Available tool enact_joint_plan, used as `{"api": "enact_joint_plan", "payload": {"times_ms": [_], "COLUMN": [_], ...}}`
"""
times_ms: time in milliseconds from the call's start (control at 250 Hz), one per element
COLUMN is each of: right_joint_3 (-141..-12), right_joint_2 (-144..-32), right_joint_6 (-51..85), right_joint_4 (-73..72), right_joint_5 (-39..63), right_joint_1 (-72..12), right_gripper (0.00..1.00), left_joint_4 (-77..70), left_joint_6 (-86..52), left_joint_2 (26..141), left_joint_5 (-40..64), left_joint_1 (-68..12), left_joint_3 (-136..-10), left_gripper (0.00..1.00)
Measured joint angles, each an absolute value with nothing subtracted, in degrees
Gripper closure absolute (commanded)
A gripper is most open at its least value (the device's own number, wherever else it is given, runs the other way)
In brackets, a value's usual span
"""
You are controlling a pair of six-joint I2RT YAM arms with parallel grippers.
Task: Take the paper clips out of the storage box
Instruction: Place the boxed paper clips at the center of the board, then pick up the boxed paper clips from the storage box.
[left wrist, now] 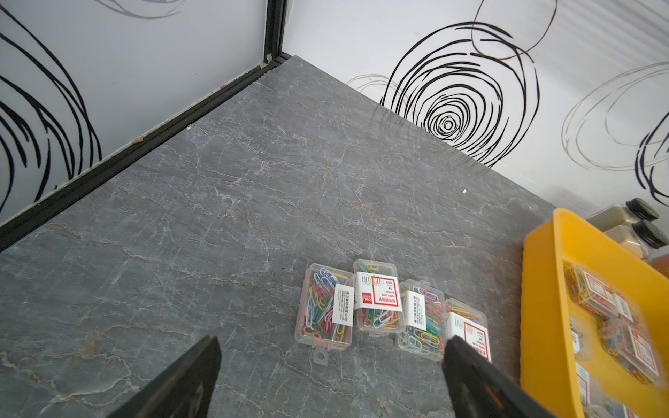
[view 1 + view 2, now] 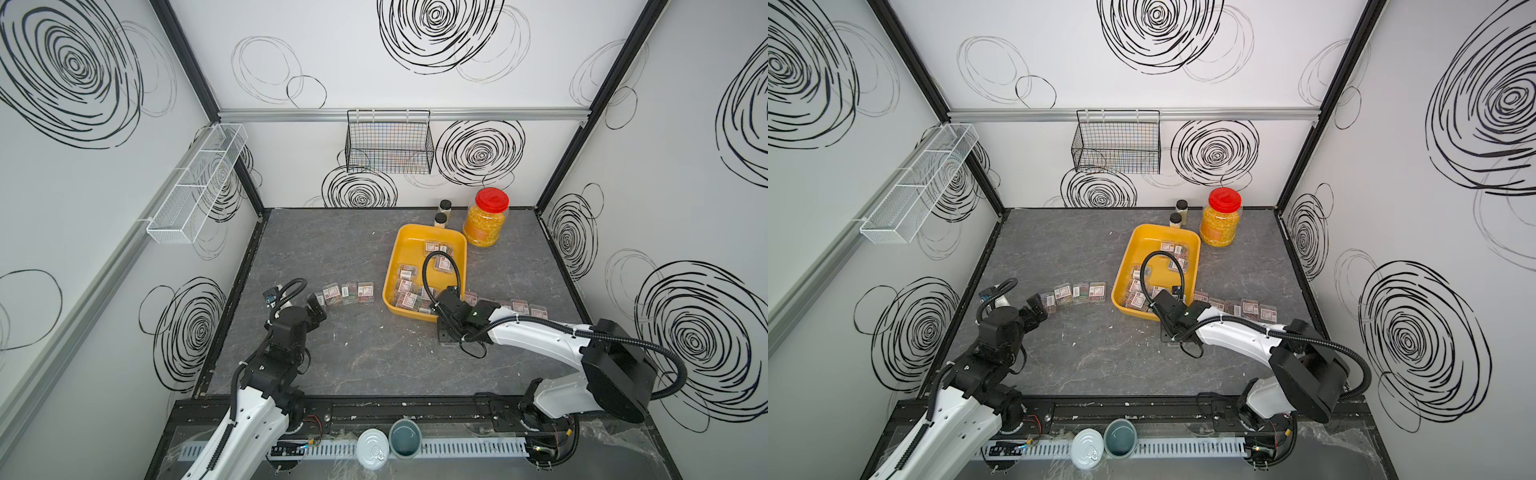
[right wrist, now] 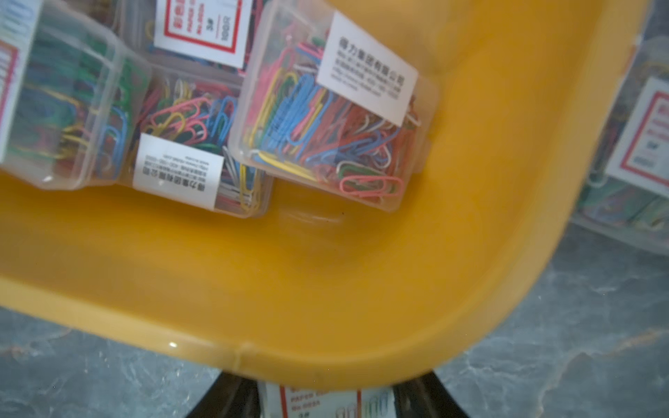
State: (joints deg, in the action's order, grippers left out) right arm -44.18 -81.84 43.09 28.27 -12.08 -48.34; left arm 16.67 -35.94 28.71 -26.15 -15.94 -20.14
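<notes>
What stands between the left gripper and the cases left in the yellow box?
A row of four paper clip cases lies on the table between the open left gripper and the storage box, whose side also rises before the cases inside. Passing above both looks feasible.

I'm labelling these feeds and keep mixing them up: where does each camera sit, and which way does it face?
Top views: high at the front, facing down toward the back wall; both arms show.
Left wrist: on the left arm, facing four paper clip cases on the table; open left gripper shows.
Right wrist: on the right arm, close over the storage box corner; right gripper clamps one case.
Shared: every view shows the storage box.
</notes>
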Motion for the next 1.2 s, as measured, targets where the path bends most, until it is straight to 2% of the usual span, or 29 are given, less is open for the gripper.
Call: {"api": "enact_joint_plan", "payload": {"times_ms": [136,340,523,743,955,1071,1203], "right_joint_3": [-44.10,-45.43,-45.54,-50.28,-59.99,-65.89,-75.16], "right_joint_2": [-84.79,-87.77,-88.12,-83.83,-83.15,-88.23,-100.73], "right_joint_6": [41.43,40.58,41.65,41.67,38.44,36.60,34.68], "right_joint_4": [24.10,21.41,20.99,26.50,27.64,26.33,24.67], "right_joint_5": [-11.55,-12.03,-13.61,-16.73,-18.20,-17.93,-17.78], "right_joint_1": [-43.83,-42.46,-43.86,-46.22,-41.50,-37.04,-32.14], "right_gripper": [0.67,0.42,0.29,0.27,0.22,0.17,0.15], "left_joint_4": [16.67,16.67,16.67,16.69,16.69,16.71,16.82], "left_joint_6": [-35.94,-35.94,-35.94,-35.94,-35.97,-35.94,-35.94], "left_joint_2": [28.88,29.10,29.10,28.99,28.38,28.36,28.29], "left_joint_5": [-26.15,-26.15,-26.15,-26.15,-26.15,-26.15,-26.15], "left_joint_1": [-15.94,-15.94,-15.94,-15.94,-15.94,-15.94,-15.94], "left_joint_3": [-20.14,-20.14,-20.14,-20.14,-20.14,-20.12,-20.12], "left_gripper": [0.01,0.01,0.01,0.01,0.01,0.01,0.01]}}
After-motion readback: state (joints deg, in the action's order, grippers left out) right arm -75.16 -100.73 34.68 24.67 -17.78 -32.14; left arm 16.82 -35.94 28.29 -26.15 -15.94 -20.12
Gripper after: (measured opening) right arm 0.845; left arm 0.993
